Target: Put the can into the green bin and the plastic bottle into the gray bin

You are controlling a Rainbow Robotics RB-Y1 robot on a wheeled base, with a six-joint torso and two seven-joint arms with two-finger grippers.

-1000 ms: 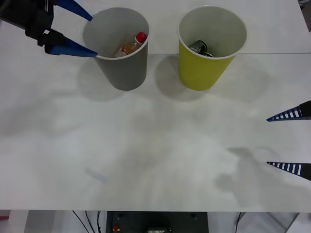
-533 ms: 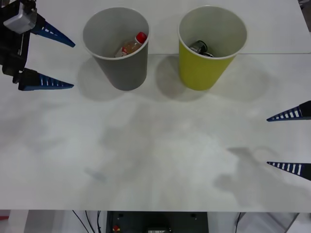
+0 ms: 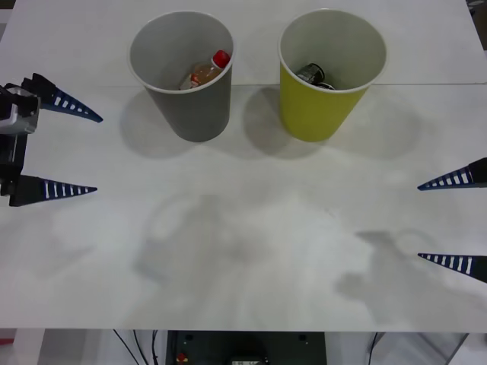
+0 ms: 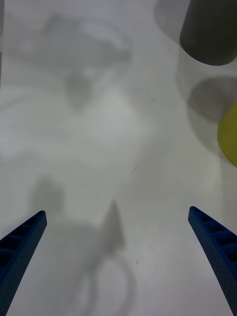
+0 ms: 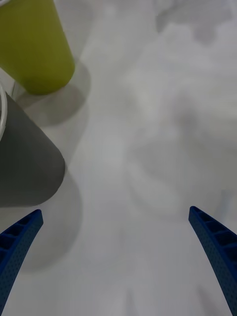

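Note:
The gray bin [image 3: 186, 80] stands at the back left of the table with the plastic bottle [image 3: 207, 71] lying inside it, red cap up. To its right, the green bin [image 3: 327, 76] holds the can [image 3: 312, 74]. My left gripper [image 3: 90, 152] hangs open at the table's left edge, empty, in front and left of the gray bin. My right gripper [image 3: 420, 222] is open and empty at the right edge. The left wrist view shows the gray bin [image 5: 27, 158] and green bin [image 5: 34, 47] from the side. The right wrist view catches the gray bin [image 4: 210, 32] and an edge of the green bin [image 4: 229, 133].
The white table [image 3: 243, 228] has a seam line running across it behind the bins. Arm shadows fall on its middle and front right.
My left gripper has drawn back from over the gray bin's rim, moving left and toward the front, and now hangs at the table's left edge. The right arm has stayed still.

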